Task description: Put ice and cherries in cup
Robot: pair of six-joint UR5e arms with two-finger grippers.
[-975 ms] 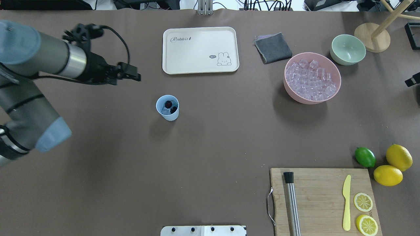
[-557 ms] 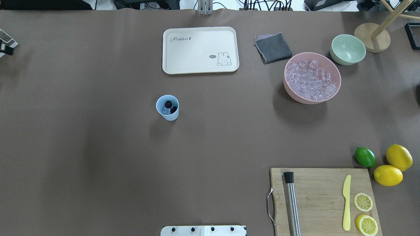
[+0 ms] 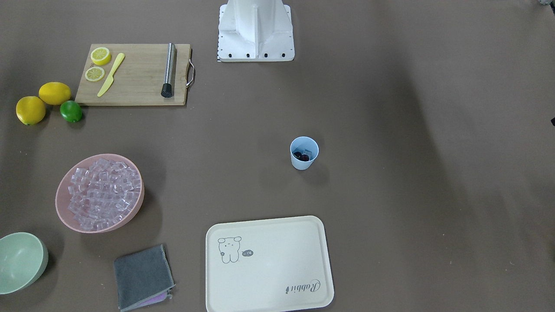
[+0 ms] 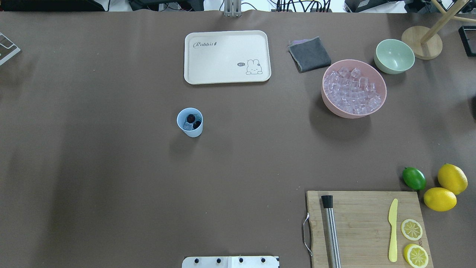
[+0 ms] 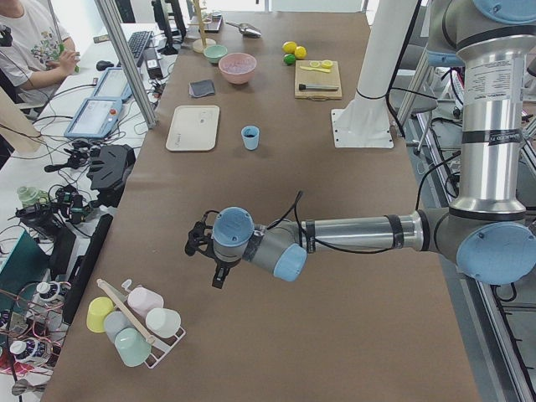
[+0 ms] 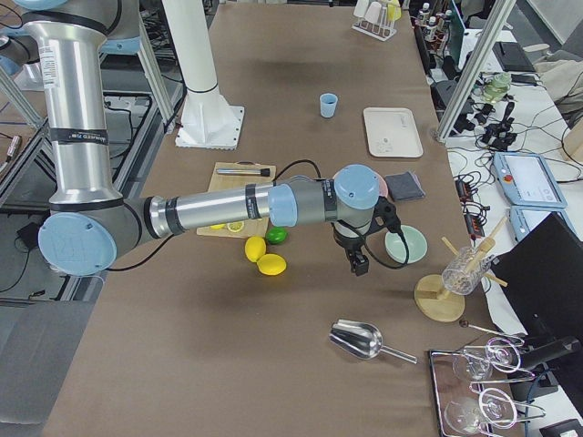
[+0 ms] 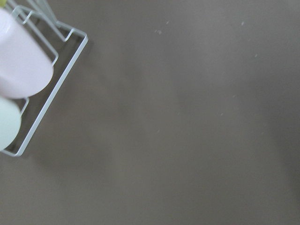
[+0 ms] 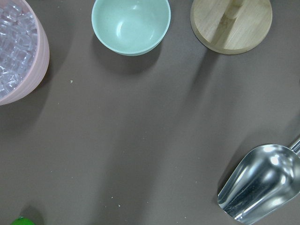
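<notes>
Cherries sit inside the light-blue cup, right of centre in the front-facing view, on the brown tabletop. The ice is heaped in a pink bowl at lower left, with a pale green bowl at the corner, a grey cloth and a cream tray along the bottom edge. A cutting board lies at upper left, a lime just beside its corner.

From overhead, the cup stands upright left of centre, well apart from the pink bowl at upper right. The two dark cherries rest in it next to a clear cube.

In the left-end view, the near arm stretches across the lower middle, and the left gripper hangs over the tabletop near a wire rack of pastel cups at lower left. Whether its fingers are spread or pressed together cannot be told. The cup is small in the upper middle.

In the right-end view, the right gripper hangs just beside the green bowl, with a metal scoop below it. The state of its fingers cannot be told either.

The left wrist view shows the rack's corner at upper left and bare tabletop.

The right wrist view shows the pink bowl's edge with ice at upper left, the green bowl at top, and the scoop at lower right.
</notes>
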